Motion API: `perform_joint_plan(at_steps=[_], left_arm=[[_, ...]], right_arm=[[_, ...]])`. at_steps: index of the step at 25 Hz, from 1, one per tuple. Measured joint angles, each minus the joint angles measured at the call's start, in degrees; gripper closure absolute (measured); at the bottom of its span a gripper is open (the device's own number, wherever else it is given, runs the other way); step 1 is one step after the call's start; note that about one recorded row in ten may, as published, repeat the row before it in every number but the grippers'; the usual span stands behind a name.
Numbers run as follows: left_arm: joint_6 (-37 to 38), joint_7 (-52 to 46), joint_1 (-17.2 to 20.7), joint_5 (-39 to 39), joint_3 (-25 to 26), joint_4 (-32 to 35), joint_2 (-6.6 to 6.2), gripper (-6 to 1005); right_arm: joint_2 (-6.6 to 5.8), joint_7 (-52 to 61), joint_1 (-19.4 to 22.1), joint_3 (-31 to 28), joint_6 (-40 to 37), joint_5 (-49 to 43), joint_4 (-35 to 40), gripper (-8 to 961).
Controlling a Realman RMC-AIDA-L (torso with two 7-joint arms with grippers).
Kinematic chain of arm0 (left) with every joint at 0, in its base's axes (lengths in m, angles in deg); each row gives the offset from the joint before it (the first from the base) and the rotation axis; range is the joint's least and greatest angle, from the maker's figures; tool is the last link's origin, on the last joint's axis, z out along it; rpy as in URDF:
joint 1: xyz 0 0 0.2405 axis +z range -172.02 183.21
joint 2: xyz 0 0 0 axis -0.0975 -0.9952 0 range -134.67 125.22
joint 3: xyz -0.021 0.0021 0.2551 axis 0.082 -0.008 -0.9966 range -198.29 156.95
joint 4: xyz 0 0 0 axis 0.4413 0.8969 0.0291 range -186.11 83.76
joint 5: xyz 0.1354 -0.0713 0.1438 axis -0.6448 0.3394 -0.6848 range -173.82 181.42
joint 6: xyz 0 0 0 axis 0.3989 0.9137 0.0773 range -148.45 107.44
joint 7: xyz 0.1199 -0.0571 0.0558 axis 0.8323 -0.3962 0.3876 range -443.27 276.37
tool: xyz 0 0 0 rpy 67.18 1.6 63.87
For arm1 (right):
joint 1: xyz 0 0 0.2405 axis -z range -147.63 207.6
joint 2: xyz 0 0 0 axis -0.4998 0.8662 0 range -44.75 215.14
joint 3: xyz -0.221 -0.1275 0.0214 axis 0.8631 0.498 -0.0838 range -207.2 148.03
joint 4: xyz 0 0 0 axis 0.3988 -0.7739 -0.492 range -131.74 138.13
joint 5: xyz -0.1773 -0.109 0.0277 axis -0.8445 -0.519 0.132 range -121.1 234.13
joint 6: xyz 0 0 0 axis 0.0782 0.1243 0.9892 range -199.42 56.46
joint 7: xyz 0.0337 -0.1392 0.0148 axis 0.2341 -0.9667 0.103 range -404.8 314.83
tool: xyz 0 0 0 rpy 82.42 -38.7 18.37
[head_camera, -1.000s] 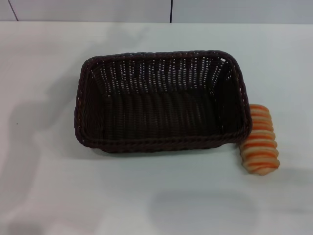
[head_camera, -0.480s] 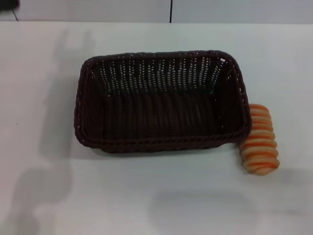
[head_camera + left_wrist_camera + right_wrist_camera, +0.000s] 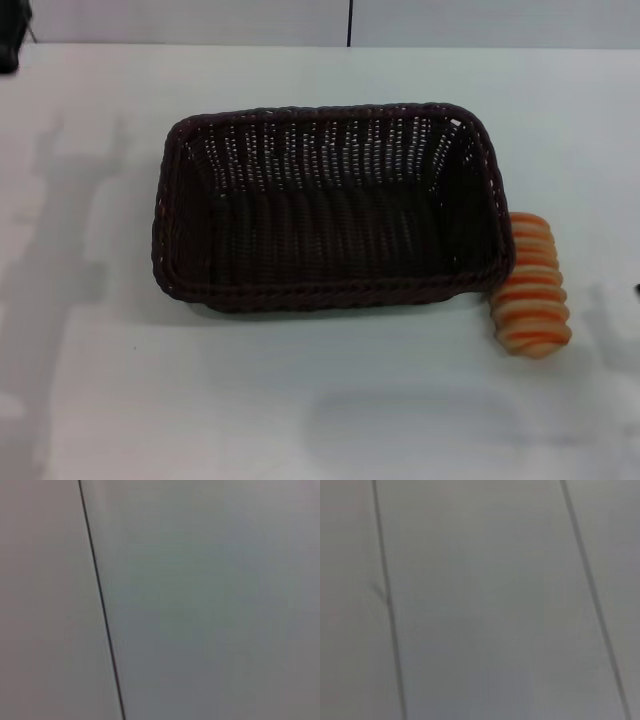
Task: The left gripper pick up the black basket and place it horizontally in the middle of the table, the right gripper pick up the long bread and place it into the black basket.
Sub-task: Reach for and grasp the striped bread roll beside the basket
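The black basket (image 3: 325, 205) lies lengthwise across the middle of the white table (image 3: 300, 400), open side up and empty. The long bread (image 3: 530, 287) lies on the table just outside the basket's right end, touching its near right corner. A dark part of my left gripper (image 3: 8, 35) shows at the far left corner of the head view, well away from the basket. My right gripper is out of view; only a tiny dark sliver (image 3: 637, 290) shows at the right edge. Both wrist views show only plain grey panels with dark seams.
A grey wall with a dark vertical seam (image 3: 350, 22) runs behind the table's far edge. Arm shadows (image 3: 50, 250) fall on the table's left side, and a faint one (image 3: 600, 315) lies right of the bread.
The dark shape at the far left corner came into view and moved lower. The shadows on the table's left side shifted. A faint shadow and a dark sliver appeared at the right. Basket and bread stayed put.
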Motion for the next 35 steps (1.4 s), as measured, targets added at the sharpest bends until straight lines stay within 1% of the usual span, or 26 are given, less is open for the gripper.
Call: perform_joint_plan(at_steps=[1, 3, 5, 6, 7, 10, 11, 16, 20, 26, 31, 35], left_arm=[[0.1, -0.8, -0.8, 0.0, 0.3, 2.6, 0.05, 172], [0.2, -1.4, -2.1, 0.0, 0.6, 6.5, 0.14, 172], [0.3, -1.6, -2.6, 0.0, 0.7, 8.0, 0.21, 172], [0.4, -1.7, -2.7, -0.1, 0.7, 8.3, 0.22, 172], [0.4, -1.7, -2.7, -0.1, 0.7, 8.3, 0.22, 172], [0.5, -1.8, -2.7, -0.3, 0.7, 8.5, 0.22, 172], [0.5, -1.8, -2.7, -0.3, 0.7, 8.6, 0.19, 172], [0.5, -2.2, -2.6, -0.5, 0.6, 8.7, 0.11, 172], [0.4, -2.2, -2.8, -0.5, 0.6, 8.8, 0.02, 172], [0.1, -2.3, -3.6, -0.7, 0.6, 9.0, -0.04, 172], [0.0, -2.3, -3.8, -0.8, 0.4, 9.0, -0.05, 173], [0.0, -2.3, -3.7, -0.8, 0.5, 8.8, -0.06, 173]], right_arm=[[-0.01, 0.0, -0.5, 1.9, 1.3, 0.0, 0.0, 123], [-0.02, 0.0, -0.8, 2.6, 2.3, 0.0, 0.0, 123], [-0.02, 0.0, -1.3, 3.0, 4.4, 0.1, -0.1, 123], [0.01, 0.0, -2.2, 3.0, 7.3, 0.3, -0.2, 123], [0.01, 0.0, -2.2, 3.0, 7.3, 0.3, -0.2, 123], [0.03, 0.0, -4.1, 3.0, 12.3, 0.2, -0.4, 124], [0.05, 0.0, -5.4, 3.0, 15.2, 0.1, -0.4, 124], [0.06, 0.0, -7.1, 3.6, 17.9, 0.0, -0.7, 123], [0.06, 0.0, -7.6, 3.6, 19.5, 0.0, -0.9, 123], [-0.06, 0.3, -9.5, 3.6, 24.2, 0.0, -1.0, 124], [-0.18, 0.4, -9.9, 3.6, 25.6, 0.0, -1.7, 124], [-0.26, 0.2, -9.3, 3.4, 25.5, 0.1, -2.2, 130]])
